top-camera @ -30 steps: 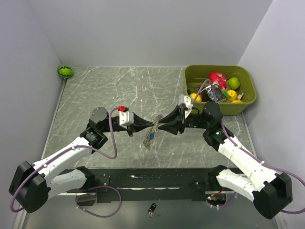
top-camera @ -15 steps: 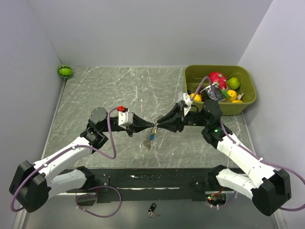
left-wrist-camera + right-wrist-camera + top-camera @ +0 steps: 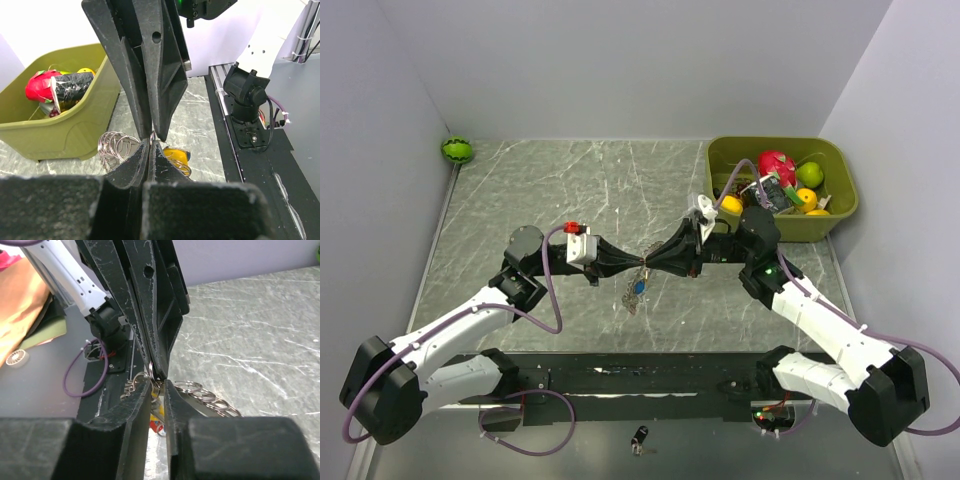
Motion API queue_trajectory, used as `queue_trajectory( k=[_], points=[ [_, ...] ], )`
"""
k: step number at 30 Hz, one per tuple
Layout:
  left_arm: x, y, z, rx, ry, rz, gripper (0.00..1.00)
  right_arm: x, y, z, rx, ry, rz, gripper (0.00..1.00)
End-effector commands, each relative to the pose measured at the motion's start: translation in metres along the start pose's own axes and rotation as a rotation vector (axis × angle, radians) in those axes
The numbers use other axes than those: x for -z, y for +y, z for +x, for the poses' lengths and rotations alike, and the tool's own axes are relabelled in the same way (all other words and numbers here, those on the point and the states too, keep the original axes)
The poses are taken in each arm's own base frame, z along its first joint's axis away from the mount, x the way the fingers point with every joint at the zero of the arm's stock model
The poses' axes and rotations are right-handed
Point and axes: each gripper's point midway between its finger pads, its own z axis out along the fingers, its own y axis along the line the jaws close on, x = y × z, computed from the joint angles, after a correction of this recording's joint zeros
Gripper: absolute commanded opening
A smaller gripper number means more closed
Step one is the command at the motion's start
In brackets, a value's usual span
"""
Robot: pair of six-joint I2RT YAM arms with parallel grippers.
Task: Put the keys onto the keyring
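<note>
From above, the left gripper [image 3: 637, 265] and right gripper [image 3: 651, 264] meet tip to tip, well left of the green bin [image 3: 775, 142]. The keyring [image 3: 632, 298] dangles beneath them with a blue key [image 3: 638, 287].

Left wrist: fingers [image 3: 134, 167] squeezed together on the ring's wire (coils show on the bin's side).

Right wrist: fingers [image 3: 131, 407] still closing on that ring.

Left hand [image 3: 636, 265] and right hand [image 3: 654, 264], both stretched inward, meet tip-to-tip, the left pinched closed, the right still closing.
</note>
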Motion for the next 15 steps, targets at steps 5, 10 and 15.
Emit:
queue_trajectory(
  k=[5, 10, 15],
  points=[
    [-0.006, 0.000, -0.028, -0.078, -0.066, 0.032, 0.01, -0.006, 0.003, -0.025, 0.055, -0.038, -0.023, 0.00],
    [-0.006, 0.003, -0.022, -0.078, -0.045, 0.023, 0.01, -0.007, -0.001, -0.023, 0.053, -0.024, -0.019, 0.00],
    [-0.005, 0.007, -0.014, -0.088, 0.013, 0.011, 0.01, -0.004, -0.009, -0.017, 0.050, 0.025, 0.029, 0.00]
  ],
)
